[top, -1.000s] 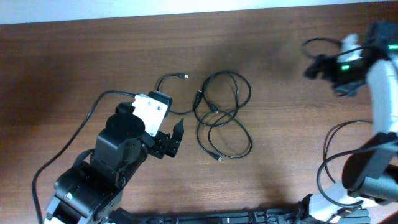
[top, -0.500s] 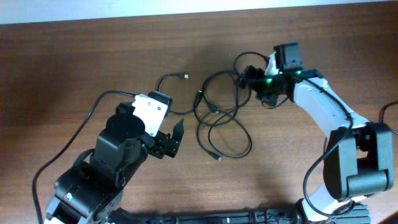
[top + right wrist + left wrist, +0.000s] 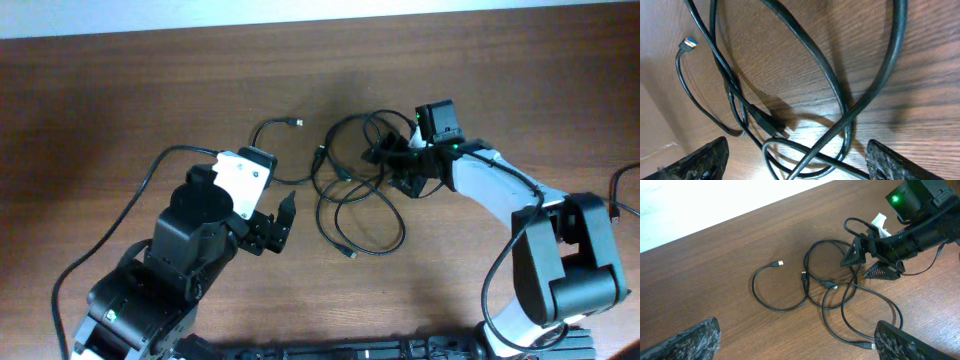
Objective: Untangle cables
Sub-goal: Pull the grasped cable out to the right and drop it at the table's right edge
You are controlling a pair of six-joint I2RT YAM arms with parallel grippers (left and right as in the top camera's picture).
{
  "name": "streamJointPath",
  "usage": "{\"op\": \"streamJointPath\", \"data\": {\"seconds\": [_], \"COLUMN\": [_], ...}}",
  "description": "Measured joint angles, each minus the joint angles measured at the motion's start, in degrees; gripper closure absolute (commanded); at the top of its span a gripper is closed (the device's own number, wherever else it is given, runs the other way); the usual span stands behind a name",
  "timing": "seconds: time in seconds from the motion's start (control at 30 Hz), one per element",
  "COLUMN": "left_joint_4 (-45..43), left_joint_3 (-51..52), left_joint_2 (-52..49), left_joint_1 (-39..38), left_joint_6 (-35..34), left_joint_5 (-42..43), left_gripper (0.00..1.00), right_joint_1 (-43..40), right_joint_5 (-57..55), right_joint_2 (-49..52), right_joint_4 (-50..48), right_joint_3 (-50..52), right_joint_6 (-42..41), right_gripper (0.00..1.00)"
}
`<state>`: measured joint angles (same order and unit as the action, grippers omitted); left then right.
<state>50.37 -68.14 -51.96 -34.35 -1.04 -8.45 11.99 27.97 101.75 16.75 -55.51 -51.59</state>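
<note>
Several thin black cables, smooth-jacketed and round in section, lie in overlapping loops on the brown wood-grain table. The right gripper sits low over the loops on its own side of the tangle. Its two dark, wedge-shaped fingers are spread wide, with crossing strands lying on the table between them, and nothing is clamped. Beyond its fingertips, one open curve of cord ends in a small metal-tipped plug. The left gripper is also fully spread and empty. Its rough-textured black fingertips stand clear of the tangle, which lies just ahead of them.
</note>
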Motion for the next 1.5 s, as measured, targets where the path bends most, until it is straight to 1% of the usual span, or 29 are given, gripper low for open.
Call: {"op": "streamJointPath", "data": {"seconds": [0.13,0.37,0.6,0.73,0.8,0.83,0.87,0.97,1.07,1.13,1.2,1.27,1.4,1.5], "left_joint_4": [0.0,0.0,0.0,0.0,0.0,0.0,0.0,0.0,0.0,0.0,0.0,0.0,0.0,0.0], "left_joint_3": [0.0,0.0,0.0,0.0,0.0,0.0,0.0,0.0,0.0,0.0,0.0,0.0,0.0,0.0], "left_joint_2": [0.0,0.0,0.0,0.0,0.0,0.0,0.0,0.0,0.0,0.0,0.0,0.0,0.0,0.0], "left_joint_1": [0.0,0.0,0.0,0.0,0.0,0.0,0.0,0.0,0.0,0.0,0.0,0.0,0.0,0.0], "left_joint_6": [0.0,0.0,0.0,0.0,0.0,0.0,0.0,0.0,0.0,0.0,0.0,0.0,0.0,0.0], "left_joint_5": [0.0,0.0,0.0,0.0,0.0,0.0,0.0,0.0,0.0,0.0,0.0,0.0,0.0,0.0], "left_gripper": [0.01,0.01,0.01,0.01,0.01,0.01,0.01,0.01,0.01,0.01,0.01,0.01,0.01,0.01], "right_joint_1": [0.1,0.5,2.7,3.2,4.3,4.9,5.7,6.1,6.1,6.0,5.7,5.5,5.5,5.4], "right_joint_5": [0.0,-0.3,-3.5,-4.8,-5.0,-4.7,-4.6,-4.5,-4.6,-4.5,-3.9,-3.9,-3.9,-2.4], "right_joint_2": [0.0,0.0,0.0,0.6,2.5,3.7,4.4,5.7,6.7,6.7,6.7,6.4,1.0,-6.0], "right_joint_4": [-2.4,-2.5,-3.4,-5.9,-8.1,-9.4,-10.8,-11.9,-12.9,-15.8,-18.4,-18.6,-18.5,-18.7], "right_joint_3": [0.3,0.3,0.3,0.4,0.4,0.4,0.3,0.3,0.5,0.7,0.7,0.2,-3.8,-8.8], "right_joint_6": [-2.6,-5.7,-8.4,-9.4,-10.4,-11.0,-11.6,-13.5,-14.5,-14.4,-13.6,-11.8,-8.1,-6.9], "right_gripper": [0.14,0.14,0.14,0.2,0.27,0.39,0.47,0.96,0.96,0.96,0.96,0.96,0.96,0.96]}}
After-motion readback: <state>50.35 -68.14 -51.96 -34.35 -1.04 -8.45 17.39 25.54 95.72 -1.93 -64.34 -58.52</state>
